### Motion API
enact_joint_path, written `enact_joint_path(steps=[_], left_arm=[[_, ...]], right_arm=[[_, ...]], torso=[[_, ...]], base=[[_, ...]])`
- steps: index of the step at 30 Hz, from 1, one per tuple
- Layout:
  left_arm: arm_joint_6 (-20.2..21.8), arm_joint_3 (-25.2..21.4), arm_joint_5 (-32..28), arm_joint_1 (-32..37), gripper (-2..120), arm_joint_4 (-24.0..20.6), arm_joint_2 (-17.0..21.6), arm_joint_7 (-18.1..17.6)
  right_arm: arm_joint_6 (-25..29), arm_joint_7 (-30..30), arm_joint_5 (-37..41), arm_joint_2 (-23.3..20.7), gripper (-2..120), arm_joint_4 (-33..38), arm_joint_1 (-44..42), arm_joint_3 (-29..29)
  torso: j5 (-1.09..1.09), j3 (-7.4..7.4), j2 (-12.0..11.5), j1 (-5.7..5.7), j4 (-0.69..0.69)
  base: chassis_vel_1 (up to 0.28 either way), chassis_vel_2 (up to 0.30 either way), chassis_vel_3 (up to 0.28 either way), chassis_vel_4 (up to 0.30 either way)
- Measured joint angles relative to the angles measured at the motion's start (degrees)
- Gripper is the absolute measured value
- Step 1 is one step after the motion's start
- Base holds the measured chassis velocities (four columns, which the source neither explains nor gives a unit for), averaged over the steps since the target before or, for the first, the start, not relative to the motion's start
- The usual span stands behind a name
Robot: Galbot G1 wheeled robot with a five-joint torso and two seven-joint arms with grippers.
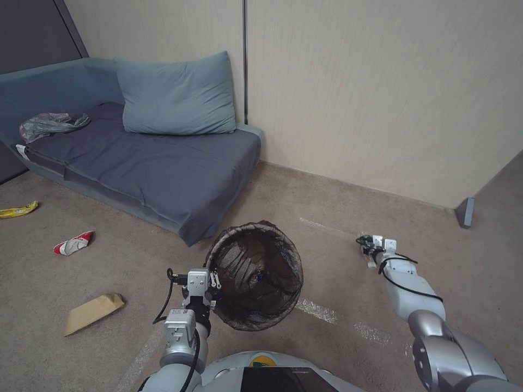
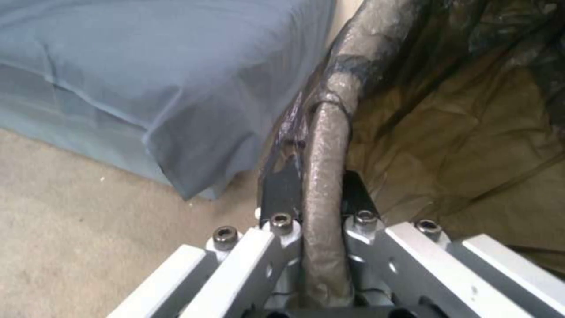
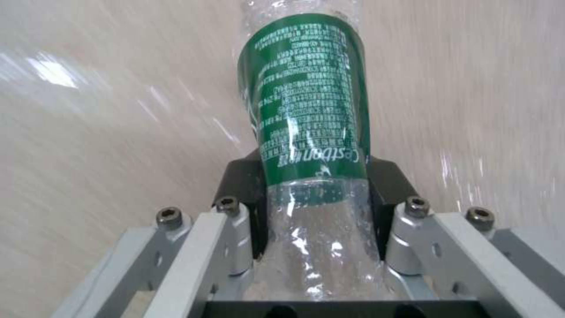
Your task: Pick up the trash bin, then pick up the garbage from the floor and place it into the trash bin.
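Gripping trash bin (image 1: 256,275) rim, left claw (image 2: 321,194) clamped tight, right claw (image 3: 318,194) squeezing clear bottle (image 3: 309,110).

I saw open carpet (image 1: 338,228) between bin (image 1: 256,275) and right claw (image 1: 366,242); the sofa (image 1: 163,163) crowded the bin's far-left side.

Beige carpet floor (image 1: 338,218) bears tan paper bag (image 1: 91,313), red-and-white wrapper (image 1: 73,243), yellow packet (image 1: 18,209).

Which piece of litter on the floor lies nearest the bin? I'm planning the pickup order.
The tan paper bag, lying flat to the left of the bin. The red-and-white wrapper and yellow packet lie farther off, toward the sofa.
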Motion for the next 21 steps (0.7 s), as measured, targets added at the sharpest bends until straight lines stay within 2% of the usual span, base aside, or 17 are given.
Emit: enact_joint_path(steps=[2,4,5,6,8,9,11,12,13,15,16,18,19,21], left_arm=[[0.0,-0.04,-0.26,-0.1,0,0.24,-0.09,0.0],[0.06,-0.22,-0.72,-0.3,0,0.91,-0.3,0.0],[0.26,-0.29,-1.04,-0.5,0,1.42,-0.53,0.01],[0.26,-0.29,-1.04,-0.5,0,1.42,-0.53,0.01],[0.74,-0.12,-1.66,-0.92,0,2.14,-0.92,0.1],[0.74,-0.12,-1.66,-0.92,0,2.14,-0.92,0.1],[1.39,-0.1,-2.38,-1.17,0,2.53,-1.2,0.26],[1.39,-0.1,-2.38,-1.17,0,2.53,-1.2,0.26],[1.55,-0.21,-2.61,-1.24,0,2.67,-1.31,0.27],[1.74,0.12,-2.77,-1.37,0,2.92,-1.66,0.4],[1.74,0.12,-2.77,-1.37,0,2.92,-1.66,0.4],[1.81,0.49,-2.77,-1.46,0,3.2,-1.89,0.5],[1.81,0.49,-2.77,-1.46,0,3.2,-1.89,0.5],[1.81,0.62,-2.73,-1.5,0,3.44,-1.93,0.54]], right_arm=[[0.25,0.2,1.25,0.27,29,2.5,-1.14,-0.28],[0.84,0.16,6.52,0.27,29,12.71,-6.16,-1.22],[1.62,-0.41,12.34,0.09,29,24.37,-11.88,-1.87],[1.62,-0.41,12.34,0.09,29,24.37,-11.88,-1.87],[5.84,-2.96,19.63,0.01,29,42.93,-19.82,-2.49],[5.84,-2.96,19.63,0.01,29,42.93,-19.82,-2.49],[10.43,-6.12,23.11,-0.43,29,57.12,-25.21,-2.87],[10.43,-6.12,23.11,-0.43,29,57.12,-25.21,-2.87],[11.14,-7.72,24.59,-0.99,29,64.64,-28.18,-3.03],[12.04,-10.15,26.37,-2.37,29,77.54,-33.38,-4.18],[12.04,-10.15,26.37,-2.37,29,77.54,-33.38,-4.18],[12.23,-11.21,27.83,-4.1,29,87.77,-38.32,-6.97],[12.23,-11.21,27.83,-4.1,29,87.77,-38.32,-6.97],[12.1,-11.21,28.54,-5.62,29,95.7,-41.9,-10.67]], torso=[[0.02,0.0,0.0,0.0,0.01],[-0.01,0.0,0.0,0.0,0.0],[0.02,0.0,0.0,0.0,-0.02],[0.02,0.0,0.0,0.0,-0.02],[0.0,0.0,0.0,0.0,-0.06],[0.0,0.0,0.0,0.0,-0.06],[-0.04,-0.01,0.01,0.0,0.05],[-0.04,-0.01,0.01,0.0,0.05],[0.0,0.0,0.0,0.0,-0.01],[-0.05,-0.01,0.01,0.0,-0.02],[-0.05,-0.01,0.01,0.0,-0.02],[0.0,-0.01,0.01,0.0,-0.02],[0.0,-0.01,0.01,0.0,-0.02],[-0.02,-0.01,0.01,-0.01,-0.01]], base=[[0.0,0.0,0.0,0.0],[0.0,0.0,0.0,0.0],[0.0,0.0,0.0,0.0],[0.0,0.0,0.0,0.0],[0.0,0.0,0.0,0.0],[0.0,0.0,0.0,0.0],[0.0,0.0,0.0,0.0],[0.0,0.0,0.0,0.0],[0.0,0.0,0.0,0.0],[0.0,0.0,0.0,0.0],[0.0,0.0,0.0,0.0],[0.0,0.0,0.0,0.0],[0.0,0.0,0.0,0.0],[0.0,0.0,0.0,0.0]])
